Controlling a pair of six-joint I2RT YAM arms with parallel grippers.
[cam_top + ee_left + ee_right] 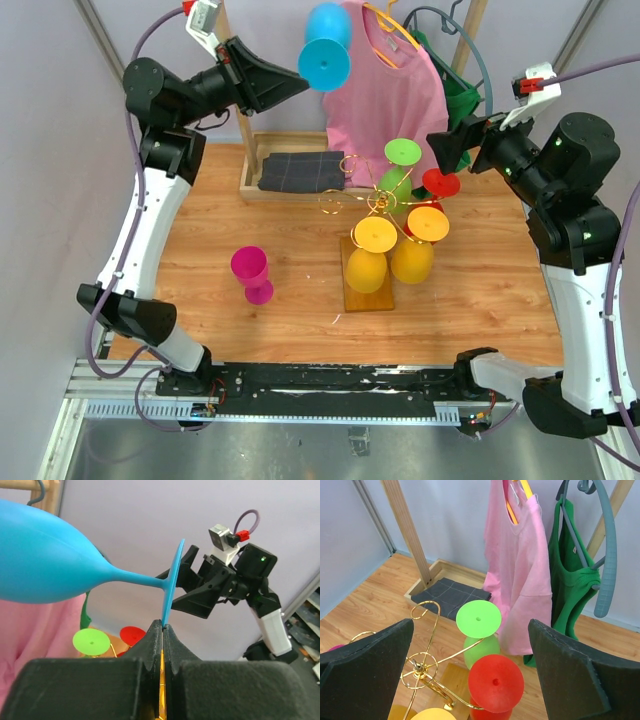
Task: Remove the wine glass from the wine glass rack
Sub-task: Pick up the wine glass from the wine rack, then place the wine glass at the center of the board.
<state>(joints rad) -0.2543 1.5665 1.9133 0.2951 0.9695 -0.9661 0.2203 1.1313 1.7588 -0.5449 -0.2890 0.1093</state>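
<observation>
The wine glass rack point(375, 203) is gold wire with curled arms on a wooden base block point(366, 292), mid-table. Green point(402, 152), red point(440, 184) and two yellow-orange glasses point(376, 236) hang upside down from it. A blue wine glass point(325, 45) is held high in the air behind the rack, lying sideways. My left gripper point(300, 82) is shut on the rim of its foot point(171, 585), its bowl point(45, 565) to the back. My right gripper point(440, 148) is open, hovering just above the red glass point(495, 682) and green glass point(478, 618), touching neither.
A magenta glass point(252, 272) stands on the table left of the rack. Behind are a wooden tray point(252, 150) with a folded dark cloth point(302, 171), and a tall wooden clothes rack with a pink shirt point(380, 95) and a green shirt point(572, 595).
</observation>
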